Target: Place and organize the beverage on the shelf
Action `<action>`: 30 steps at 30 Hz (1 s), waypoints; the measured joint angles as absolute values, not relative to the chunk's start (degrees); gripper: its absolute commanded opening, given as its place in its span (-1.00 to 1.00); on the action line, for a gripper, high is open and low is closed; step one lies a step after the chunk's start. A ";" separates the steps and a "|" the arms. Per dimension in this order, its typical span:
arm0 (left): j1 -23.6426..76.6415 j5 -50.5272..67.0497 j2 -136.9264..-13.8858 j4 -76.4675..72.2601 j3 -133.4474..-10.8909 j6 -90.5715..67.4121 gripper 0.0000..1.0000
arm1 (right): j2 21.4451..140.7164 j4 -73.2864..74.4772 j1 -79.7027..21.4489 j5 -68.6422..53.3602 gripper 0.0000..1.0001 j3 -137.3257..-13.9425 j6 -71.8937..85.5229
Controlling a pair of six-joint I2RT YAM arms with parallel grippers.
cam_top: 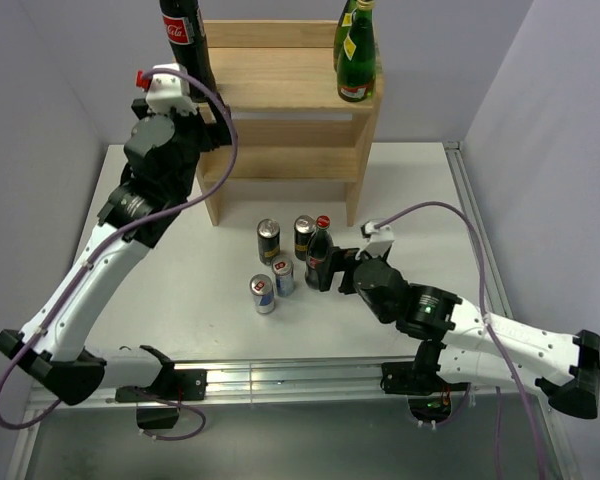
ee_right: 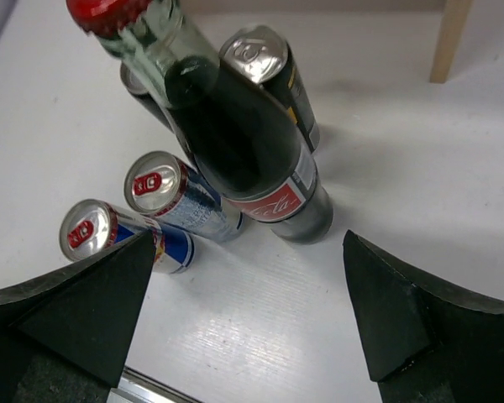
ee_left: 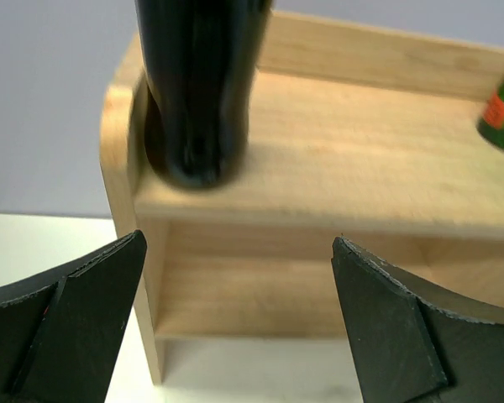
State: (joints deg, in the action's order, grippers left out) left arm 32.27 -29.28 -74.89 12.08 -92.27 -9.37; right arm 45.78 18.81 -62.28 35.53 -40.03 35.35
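The light wooden shelf [cam_top: 290,110] stands at the back of the table. A dark cola bottle [cam_top: 185,40] stands on its top tier at the left, and two green bottles [cam_top: 356,50] at the right. My left gripper [cam_top: 202,95] is open and empty, just in front of that cola bottle [ee_left: 203,92], with the jaws wide apart below it [ee_left: 235,277]. My right gripper [cam_top: 325,272] is open and empty, close beside a second cola bottle [cam_top: 320,255] standing on the table. In the right wrist view that bottle [ee_right: 244,143] stands ahead of the open jaws, and the gripper [ee_right: 248,294] is not touching it.
Two black cans [cam_top: 269,240] [cam_top: 304,235] and two blue-silver cans [cam_top: 264,293] [cam_top: 283,275] stand beside the table bottle. The shelf's lower tiers [ee_left: 302,294] hold nothing in view. A shelf leg [ee_right: 449,38] is behind the cans. A metal rail [cam_top: 280,378] runs along the near edge.
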 measured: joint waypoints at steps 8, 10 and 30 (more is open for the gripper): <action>36.56 -29.87 -64.79 12.69 -79.72 -12.78 0.99 | 52.60 13.21 -62.28 35.83 1.00 -37.10 35.79; 36.84 -29.87 -63.29 12.82 -78.08 -13.30 0.99 | 53.82 11.51 -62.28 37.52 1.00 -35.64 36.60; 40.77 -34.13 -57.19 10.55 -68.31 -14.96 0.99 | 75.68 -21.56 -62.28 47.79 1.00 -26.50 35.22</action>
